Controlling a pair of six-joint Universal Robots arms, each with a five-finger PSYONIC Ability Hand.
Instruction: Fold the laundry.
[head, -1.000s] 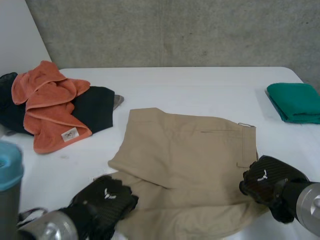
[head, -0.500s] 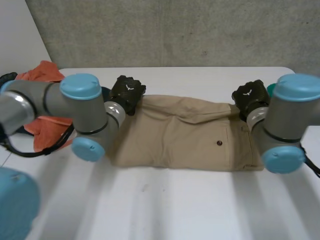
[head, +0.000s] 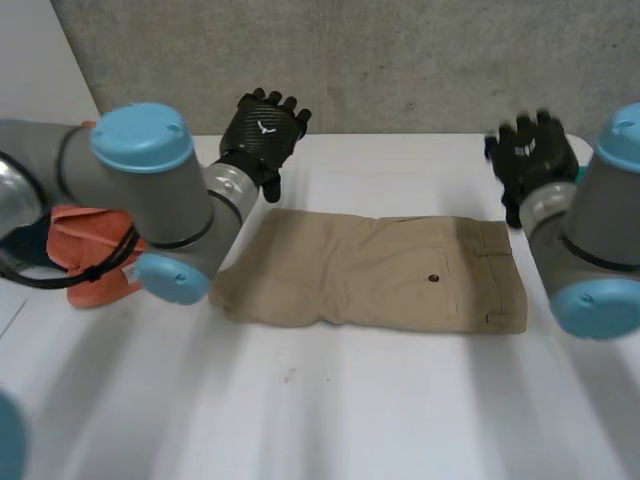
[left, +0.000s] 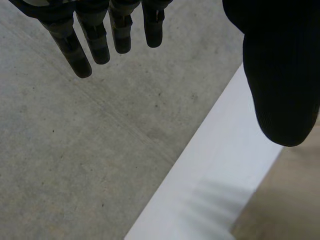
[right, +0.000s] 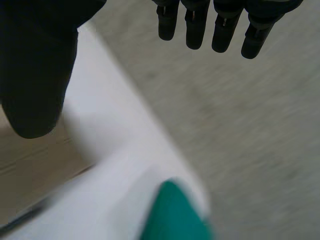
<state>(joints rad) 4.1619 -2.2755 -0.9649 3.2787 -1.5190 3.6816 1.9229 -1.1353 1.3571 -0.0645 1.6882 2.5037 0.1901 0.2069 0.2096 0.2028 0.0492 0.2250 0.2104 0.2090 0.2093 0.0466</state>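
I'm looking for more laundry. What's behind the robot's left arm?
An orange cloth pokes out from behind the left arm, lying on the white table. The arm covers most of it, but a dark cloth can also be seen beside it.

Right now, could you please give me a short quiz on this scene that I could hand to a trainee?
1. True or false: the left hand is gripping the beige shorts.
2. What colour is the towel lying beside the left arm? A purple, B orange, C yellow.
3. Fill the gap: the right hand is ___, with straight fingers and nothing in it.
Key: 1 false; 2 B; 3 open.
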